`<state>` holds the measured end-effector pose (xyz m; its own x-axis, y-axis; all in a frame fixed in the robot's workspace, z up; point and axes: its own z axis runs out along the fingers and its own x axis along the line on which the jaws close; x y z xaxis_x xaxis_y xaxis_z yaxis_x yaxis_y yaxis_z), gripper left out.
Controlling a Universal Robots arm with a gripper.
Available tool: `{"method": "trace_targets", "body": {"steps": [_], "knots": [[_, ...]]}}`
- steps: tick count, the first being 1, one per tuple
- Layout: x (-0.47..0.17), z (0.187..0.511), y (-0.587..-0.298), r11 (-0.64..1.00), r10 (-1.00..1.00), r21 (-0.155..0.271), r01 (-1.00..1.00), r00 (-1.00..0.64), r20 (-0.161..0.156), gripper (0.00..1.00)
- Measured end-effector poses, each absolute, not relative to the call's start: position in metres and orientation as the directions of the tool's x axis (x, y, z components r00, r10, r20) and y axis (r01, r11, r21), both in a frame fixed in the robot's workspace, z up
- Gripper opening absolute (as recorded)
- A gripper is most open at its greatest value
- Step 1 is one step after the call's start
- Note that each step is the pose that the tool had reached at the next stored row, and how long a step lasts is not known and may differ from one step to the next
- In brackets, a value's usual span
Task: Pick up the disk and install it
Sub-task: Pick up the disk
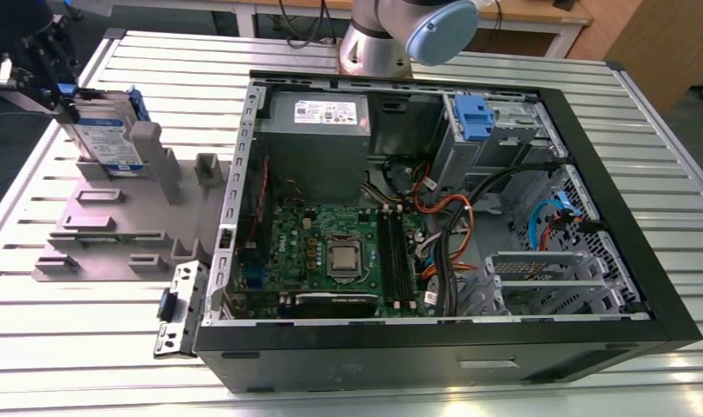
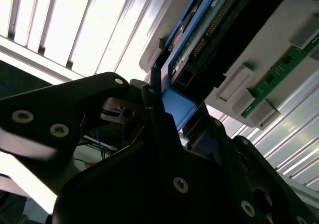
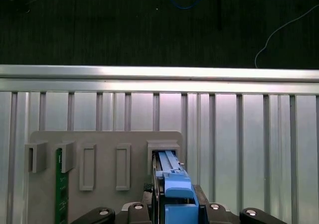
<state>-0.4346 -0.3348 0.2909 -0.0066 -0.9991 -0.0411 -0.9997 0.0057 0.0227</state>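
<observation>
Biggest first: slatted alu table (image 1: 73, 334), lots of bare slats in front and on the exterior view's right. On it lies a black PC case (image 1: 386, 358), side panel off, open side up, so the mobo (image 1: 316, 248) and cables can be seen from above. Just beside the case, on the exterior view's left, sits the grey slotted holder (image 1: 108, 228), close to that table edge. In the first wrist view the holder (image 3: 99, 139) ends a few slats short of the table's rail, w/ dark floor beyond.

The PSU (image 1: 316, 122) in the case's far corner has a white sticker, print too small to read. A blue carrier (image 1: 473, 117) sits in the drive bay, w/ a silver cage next to it.

The disk (image 1: 105, 135) stands upright in a holder slot at the far end. Its blue/white label faces the exterior camera, text not legible. Both wrist views show it edge-on (image 3: 168, 163) (image 2: 209, 35).

The gripper (image 1: 59, 91) is clamped on the disk's blue handle end, w/ black fingers tight on both sides (image 3: 178, 200) (image 2: 182, 109).

Smallest: a green circuit strip (image 3: 60, 184) lies in another slot, well apart from the disk.
</observation>
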Motion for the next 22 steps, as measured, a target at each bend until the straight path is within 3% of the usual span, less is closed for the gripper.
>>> {"method": "trace_targets", "body": {"steps": [17, 22], "knots": [[-0.4346, 0.2899, -0.3349, 0.006, -0.999, 0.024, -1.0, -0.007, -0.041, 0.42], [-0.4346, 0.2897, -0.3348, 0.006, -0.999, 0.024, -1.0, -0.007, -0.041, 0.37]]}}
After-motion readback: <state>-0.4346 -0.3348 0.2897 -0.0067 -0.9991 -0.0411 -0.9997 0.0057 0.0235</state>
